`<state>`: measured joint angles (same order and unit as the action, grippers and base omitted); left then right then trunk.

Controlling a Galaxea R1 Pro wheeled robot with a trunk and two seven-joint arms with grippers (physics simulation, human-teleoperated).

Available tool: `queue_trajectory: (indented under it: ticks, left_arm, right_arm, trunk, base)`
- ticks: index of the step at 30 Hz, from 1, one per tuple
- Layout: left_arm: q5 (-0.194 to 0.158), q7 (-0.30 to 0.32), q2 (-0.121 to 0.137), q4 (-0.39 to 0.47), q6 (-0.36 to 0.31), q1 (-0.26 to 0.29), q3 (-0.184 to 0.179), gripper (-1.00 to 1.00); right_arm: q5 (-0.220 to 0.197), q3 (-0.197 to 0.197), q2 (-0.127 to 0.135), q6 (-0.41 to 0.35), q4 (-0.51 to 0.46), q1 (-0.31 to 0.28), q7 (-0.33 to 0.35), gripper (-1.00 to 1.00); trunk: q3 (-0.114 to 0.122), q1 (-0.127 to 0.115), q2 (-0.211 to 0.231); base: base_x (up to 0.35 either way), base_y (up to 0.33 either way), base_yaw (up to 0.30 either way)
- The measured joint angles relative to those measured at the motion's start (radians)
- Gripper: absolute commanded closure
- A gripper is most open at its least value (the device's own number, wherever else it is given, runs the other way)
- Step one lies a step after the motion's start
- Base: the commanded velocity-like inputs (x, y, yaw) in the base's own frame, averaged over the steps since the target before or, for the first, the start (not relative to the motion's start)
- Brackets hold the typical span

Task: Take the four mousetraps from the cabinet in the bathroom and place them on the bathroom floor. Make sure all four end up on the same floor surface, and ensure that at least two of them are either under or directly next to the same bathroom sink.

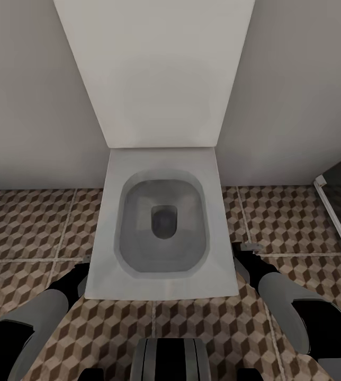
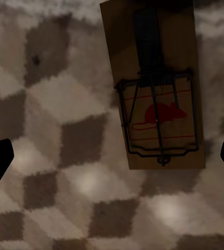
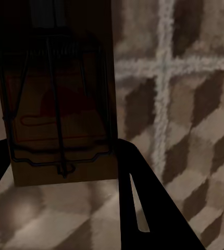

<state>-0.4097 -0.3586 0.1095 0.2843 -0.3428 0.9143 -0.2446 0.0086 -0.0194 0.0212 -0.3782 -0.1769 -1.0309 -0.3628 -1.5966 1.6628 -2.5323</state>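
While both pincers (image 2: 112,161) (image 3: 60,208) hover, one mousetrap seemingly lies on tiles (image 2: 65,156), another is held in the right one.

One mousetrap (image 2: 156,88) lies flat on the cube-pattern bathroom floor (image 2: 54,156), ahead of the left gripper (image 2: 112,161); another mousetrap (image 3: 60,104) sits between the right gripper's (image 3: 60,177) fingers.

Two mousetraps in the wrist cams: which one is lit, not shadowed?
The mousetrap in the left wrist view: its red mouse print reads clearly on the floor tiles. The mousetrap at the right gripper sits in deep shadow.
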Motion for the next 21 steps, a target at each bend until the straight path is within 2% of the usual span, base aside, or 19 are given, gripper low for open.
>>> queue_trajectory:
  ticks: [21]
  left_arm:
    - [0.0,0.0,0.0,0.0,0.0,0.0,0.0,-1.0]
  right_arm:
    - [0.0,0.0,-0.003,0.002,-0.002,0.0,0.0,1.0]
  trunk:
    - [-0.016,0.0,0.0]
  base:
    - [0.0,0.0,0.0]
